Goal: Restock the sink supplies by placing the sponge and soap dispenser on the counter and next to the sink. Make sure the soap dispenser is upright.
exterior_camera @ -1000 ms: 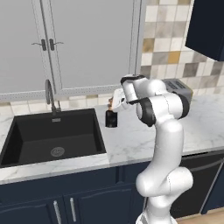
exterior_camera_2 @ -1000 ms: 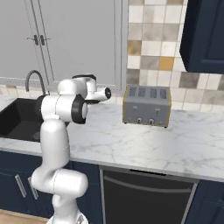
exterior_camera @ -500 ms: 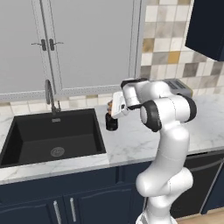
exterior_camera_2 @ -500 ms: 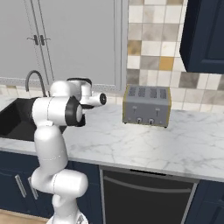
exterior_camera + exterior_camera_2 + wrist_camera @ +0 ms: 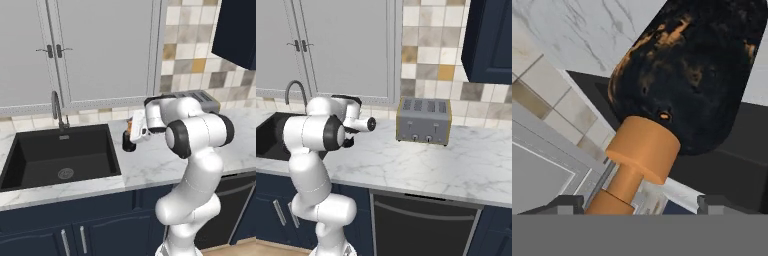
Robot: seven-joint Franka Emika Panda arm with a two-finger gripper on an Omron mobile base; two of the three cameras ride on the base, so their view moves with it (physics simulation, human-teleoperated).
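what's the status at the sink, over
Claw open, at the soap bottle's pump. Soap bottle upright on counter, right of sink. Nothing in the way. Over.

Even, soft, rendered light fills the kitchen, with no visible lamp and no harsh glare. The white counter [image 5: 150, 167] reads bright and clean, while the sink [image 5: 60, 157] beside it stays a deep, flat black with little inner detail. No shadow shows on the counter beneath the soap dispenser [image 5: 129, 141]. Both base views are sharp to the edges, without bending. In the hand view the soap dispenser [image 5: 687, 75] looms very close, its surface mottled and slightly soft.
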